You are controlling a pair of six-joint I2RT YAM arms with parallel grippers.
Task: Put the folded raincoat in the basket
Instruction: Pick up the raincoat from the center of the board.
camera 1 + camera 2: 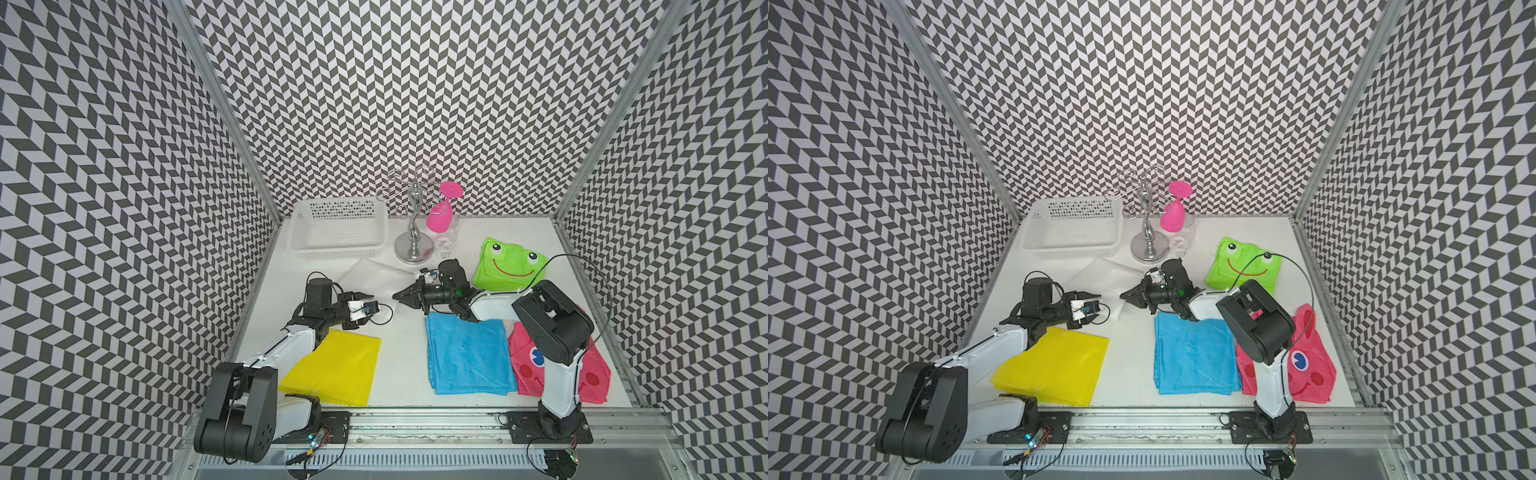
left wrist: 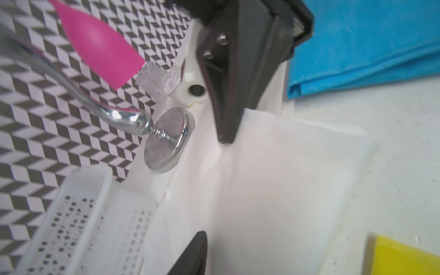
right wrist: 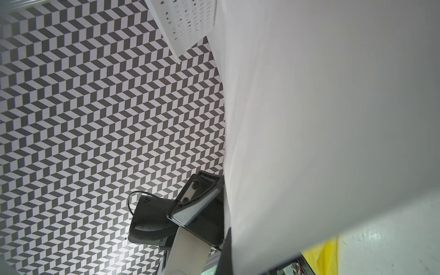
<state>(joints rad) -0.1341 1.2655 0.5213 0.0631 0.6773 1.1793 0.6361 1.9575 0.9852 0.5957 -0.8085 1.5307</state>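
Observation:
The folded raincoat [image 1: 374, 272] [image 1: 1100, 274] is a white translucent sheet on the table just in front of the white perforated basket [image 1: 338, 250] [image 1: 1073, 252]. My right gripper [image 1: 397, 296] [image 1: 1124, 296] is shut on its near right corner; the left wrist view shows the joined tips [image 2: 225, 139] pinching the creased sheet [image 2: 273, 190]. My left gripper [image 1: 368, 297] [image 1: 1094, 296] is at the raincoat's near left edge. There only one finger [image 2: 197, 250] shows, lying against the sheet. The raincoat [image 3: 333, 119] fills about the right half of the right wrist view, the basket [image 3: 188, 21] beyond it.
A silver glass stand [image 1: 413, 243] with a hanging pink glass [image 1: 440, 216] and a clear glass [image 1: 444, 246] stands right of the basket. A green frog-faced piece [image 1: 509, 262], blue [image 1: 469, 357], pink [image 1: 590, 374] and yellow [image 1: 336, 365] folded sheets lie around the arms.

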